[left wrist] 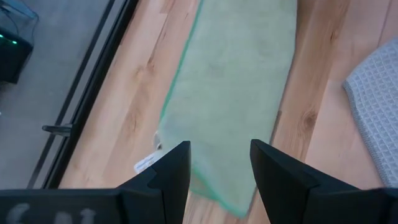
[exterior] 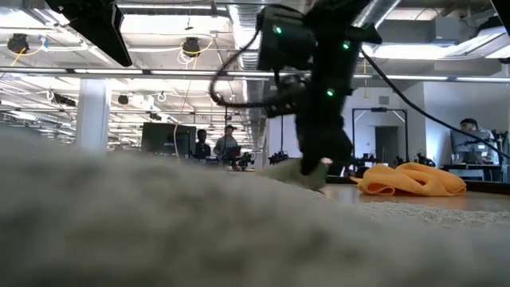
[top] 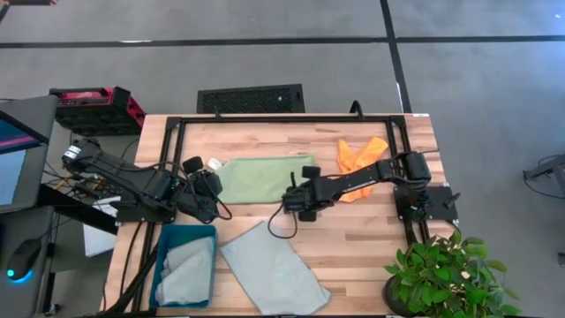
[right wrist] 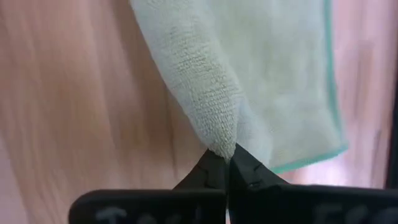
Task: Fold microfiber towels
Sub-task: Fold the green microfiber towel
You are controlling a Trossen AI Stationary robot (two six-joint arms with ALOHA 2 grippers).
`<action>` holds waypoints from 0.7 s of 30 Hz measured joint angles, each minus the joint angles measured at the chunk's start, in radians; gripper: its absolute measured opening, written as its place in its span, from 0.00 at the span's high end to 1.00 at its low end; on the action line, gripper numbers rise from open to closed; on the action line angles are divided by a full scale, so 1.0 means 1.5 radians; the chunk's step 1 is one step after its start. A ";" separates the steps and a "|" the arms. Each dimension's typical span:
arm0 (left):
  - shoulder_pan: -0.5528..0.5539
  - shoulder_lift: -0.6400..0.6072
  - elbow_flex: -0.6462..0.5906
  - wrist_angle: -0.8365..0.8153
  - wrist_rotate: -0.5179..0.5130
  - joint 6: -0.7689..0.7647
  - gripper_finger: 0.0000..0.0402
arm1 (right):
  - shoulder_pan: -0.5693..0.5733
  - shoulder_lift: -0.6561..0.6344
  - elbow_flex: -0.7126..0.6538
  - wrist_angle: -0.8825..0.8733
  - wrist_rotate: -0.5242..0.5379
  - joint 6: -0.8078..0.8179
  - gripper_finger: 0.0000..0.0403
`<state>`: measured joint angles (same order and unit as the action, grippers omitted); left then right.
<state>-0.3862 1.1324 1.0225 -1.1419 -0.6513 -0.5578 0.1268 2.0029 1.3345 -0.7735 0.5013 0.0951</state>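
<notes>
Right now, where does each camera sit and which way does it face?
High: overhead, straight down; both arms, green towel.
Low: table height, level; right arm drops in, orange towel behind.
Left wrist: open left gripper over the green towel's end.
Right wrist: right gripper shut on the green towel's corner.
All four views share the green towel.

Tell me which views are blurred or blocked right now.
Low view: a blurred grey-blue towel up close fills the foreground. Right wrist view: sharp on the green towel pinched in the right hand, table soft. High and left wrist views: clear.
</notes>
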 joint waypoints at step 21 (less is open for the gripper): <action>0.000 0.000 0.000 0.000 0.001 -0.001 0.60 | -0.075 0.000 0.098 0.377 -0.108 -0.280 0.98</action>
<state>-0.3862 1.1324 1.0225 -1.1423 -0.6502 -0.5599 0.0148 2.0029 1.4818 -0.2077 0.3392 -0.3243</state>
